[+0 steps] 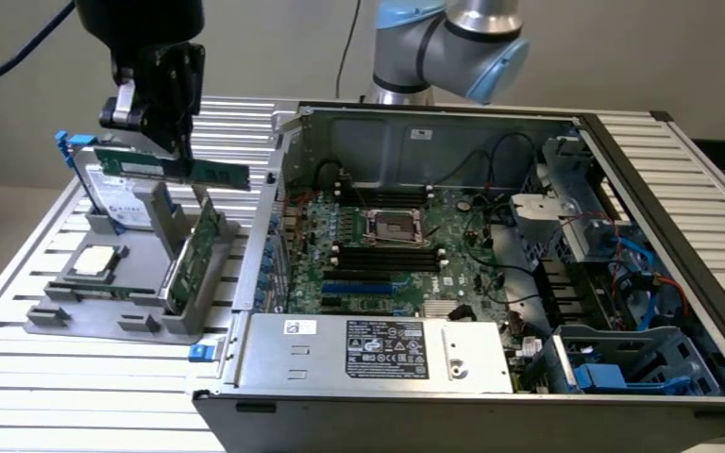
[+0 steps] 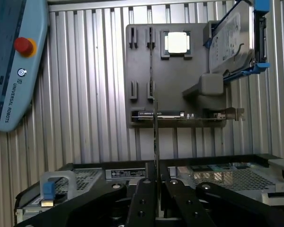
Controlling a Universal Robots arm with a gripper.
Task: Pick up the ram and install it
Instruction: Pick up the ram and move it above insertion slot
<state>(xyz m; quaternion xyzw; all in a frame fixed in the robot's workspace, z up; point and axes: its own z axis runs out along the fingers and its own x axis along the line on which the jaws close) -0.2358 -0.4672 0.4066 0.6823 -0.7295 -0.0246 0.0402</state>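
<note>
Plainly, our tool (image 1: 167,146) is pinched nearly closed on the ram (image 1: 218,175), which we hold level in the air above the grey holder tray (image 1: 86,321) on the counter (image 1: 35,377), beside the open computer case (image 1: 388,142).

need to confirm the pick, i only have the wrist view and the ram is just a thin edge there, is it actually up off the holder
Observer: Yes. In the exterior view the ram hangs level in the gripper, lifted above the grey holder.
Operator: where on the stick is the grip
Observer: Near its middle; green board shows on both sides of the fingers.
Operator: is it over the case yet
Observer: No. It hangs at the exterior view's left of the open computer case, with the hard drive just below it in that view.
</note>
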